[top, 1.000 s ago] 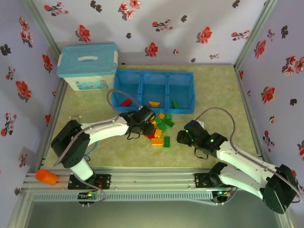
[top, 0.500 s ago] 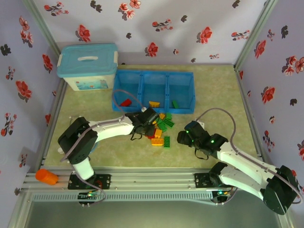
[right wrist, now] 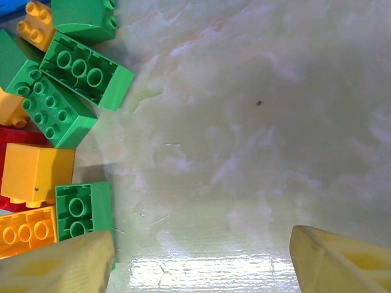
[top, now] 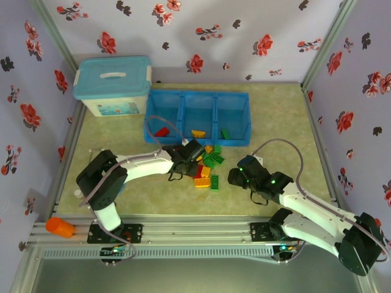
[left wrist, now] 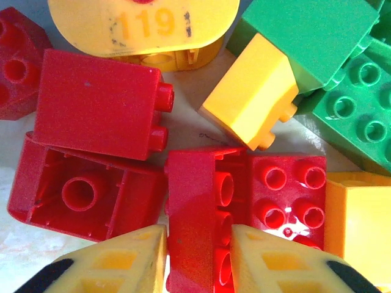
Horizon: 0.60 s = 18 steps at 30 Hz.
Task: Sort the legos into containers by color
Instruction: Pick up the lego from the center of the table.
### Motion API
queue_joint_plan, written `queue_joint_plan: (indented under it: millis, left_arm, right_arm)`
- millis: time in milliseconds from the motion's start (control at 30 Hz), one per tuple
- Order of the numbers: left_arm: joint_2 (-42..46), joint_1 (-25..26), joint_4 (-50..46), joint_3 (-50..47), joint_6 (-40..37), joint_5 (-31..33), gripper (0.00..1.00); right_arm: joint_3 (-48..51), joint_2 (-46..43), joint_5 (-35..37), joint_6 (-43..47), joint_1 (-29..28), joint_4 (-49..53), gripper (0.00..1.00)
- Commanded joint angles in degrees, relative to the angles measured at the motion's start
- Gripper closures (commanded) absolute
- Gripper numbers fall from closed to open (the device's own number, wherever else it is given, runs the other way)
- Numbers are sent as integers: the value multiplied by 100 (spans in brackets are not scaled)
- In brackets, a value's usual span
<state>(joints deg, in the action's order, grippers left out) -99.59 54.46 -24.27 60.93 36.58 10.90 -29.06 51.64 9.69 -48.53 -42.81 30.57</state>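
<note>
The legos (top: 206, 166) lie in a loose red, yellow and green pile in front of the blue tray (top: 198, 93) of containers. A red (top: 162, 131), a yellow (top: 198, 133) and a green one (top: 225, 133) lie in its left, middle and right compartments. My left gripper (top: 193, 161) is low over the pile's left side. Its yellow fingers are closing on both sides of a red lego (left wrist: 198, 213) standing on edge, with the left gripper (left wrist: 198, 259) not yet shut on it. My right gripper (right wrist: 198, 262) hangs open over bare table, its left finger beside a green lego (right wrist: 82, 207).
A white box with a teal lid (top: 113, 85) stands at the back left beside the tray. An orange object (top: 59, 227) rests on the front rail at the left. A yellow rounded piece marked 119 (left wrist: 143, 27) and more red legos (left wrist: 98, 104) crowd the one between the fingers.
My left gripper has sunk lower into the pile and is closing its fingers around the red lego. The right arm has stayed still.
</note>
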Motion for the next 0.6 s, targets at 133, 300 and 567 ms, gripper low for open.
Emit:
queue_joint_plan:
  millis: [133, 300, 567]
  left_arm:
    - [58, 83, -245, 71, 117, 321, 78]
    - [315, 84, -388, 99, 71, 415, 81]
    - [957, 5, -659, 97, -30, 632, 81]
  right_arm:
    - [19, -75, 187, -51, -45, -33, 24]
    - [39, -84, 182, -72, -47, -51, 25]
    - [97, -134, 173, -97, -46, -78, 26]
